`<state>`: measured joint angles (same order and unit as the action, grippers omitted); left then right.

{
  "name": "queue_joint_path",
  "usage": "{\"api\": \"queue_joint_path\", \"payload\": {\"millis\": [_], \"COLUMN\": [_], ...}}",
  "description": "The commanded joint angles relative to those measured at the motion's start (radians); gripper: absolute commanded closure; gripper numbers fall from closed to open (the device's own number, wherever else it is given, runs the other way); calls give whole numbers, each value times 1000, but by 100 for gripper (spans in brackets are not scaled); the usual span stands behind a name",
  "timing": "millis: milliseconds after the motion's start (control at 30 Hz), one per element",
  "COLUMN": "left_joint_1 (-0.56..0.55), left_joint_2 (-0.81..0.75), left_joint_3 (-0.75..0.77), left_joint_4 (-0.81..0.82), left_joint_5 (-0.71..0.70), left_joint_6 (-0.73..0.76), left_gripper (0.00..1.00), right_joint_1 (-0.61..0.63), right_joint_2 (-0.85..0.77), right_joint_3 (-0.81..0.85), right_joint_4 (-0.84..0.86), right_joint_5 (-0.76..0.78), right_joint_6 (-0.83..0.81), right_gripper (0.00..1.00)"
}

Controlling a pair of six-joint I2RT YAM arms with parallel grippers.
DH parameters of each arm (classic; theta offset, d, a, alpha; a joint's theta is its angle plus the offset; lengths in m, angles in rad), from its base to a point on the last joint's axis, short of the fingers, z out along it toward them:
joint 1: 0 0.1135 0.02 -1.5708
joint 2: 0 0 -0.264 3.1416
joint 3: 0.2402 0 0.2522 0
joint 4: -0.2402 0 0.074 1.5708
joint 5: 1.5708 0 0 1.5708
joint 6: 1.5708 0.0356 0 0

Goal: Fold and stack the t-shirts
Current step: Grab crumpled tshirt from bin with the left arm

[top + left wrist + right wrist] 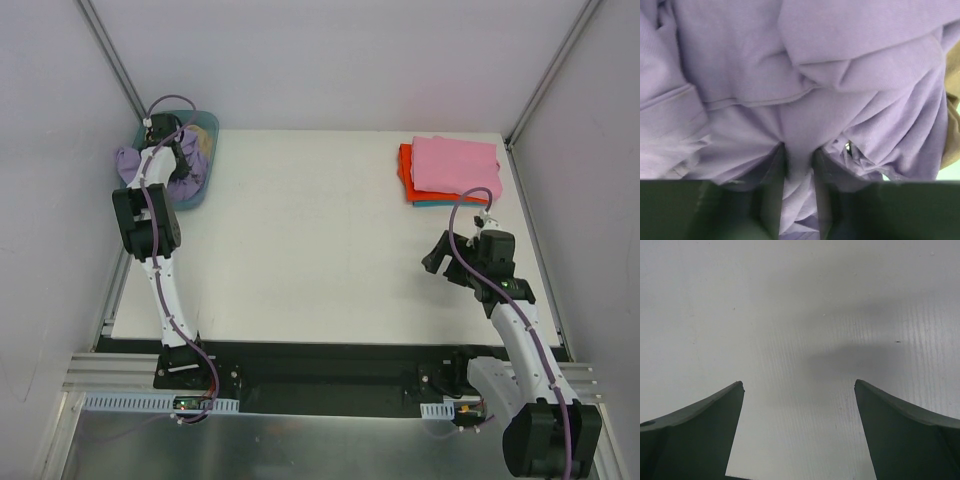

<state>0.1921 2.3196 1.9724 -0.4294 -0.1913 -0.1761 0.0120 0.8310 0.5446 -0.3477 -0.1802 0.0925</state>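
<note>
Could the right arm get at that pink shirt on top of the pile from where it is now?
Probably yes. The right end effector hangs open over bare table just short of the folded pile, the pink t-shirt lies on top, uncovered, and nothing stands between them.

- A robotics lab test cell.
- Plain white panel walls, held in aluminium frame posts, close in a bare white desk.
- A left arm and a right arm, both trailing purple cables, are mounted at its near edge beside a slotted aluminium rail.
</note>
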Motion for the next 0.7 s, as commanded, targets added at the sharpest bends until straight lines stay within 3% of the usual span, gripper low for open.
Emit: {"api": "queue_joint_path", "payload": {"millis": [0,167,400,667], "left_joint_1": [7,6,-3,-60], "left_joint_2": [-15,-95,-331,-506], "left_joint_3": [37,37,-20,-78], "left_joint_4": [-46,-55,-51,18], "left_joint_5": [-5,2,121,133], "left_joint_6": [13,52,-32,-49], "left_gripper": [97,100,100,100], "right_joint_1": [8,9,9,9], "right_joint_2": [-15,-12,-36,-66], "right_joint_3": [40,40,40,34], "right_joint_4": [19,16,15,18], "right_joint_5": [-2,-15,-30,-33], "right_joint_6": [-11,-11,-10,-7], "right_gripper": [3,3,3,3]}}
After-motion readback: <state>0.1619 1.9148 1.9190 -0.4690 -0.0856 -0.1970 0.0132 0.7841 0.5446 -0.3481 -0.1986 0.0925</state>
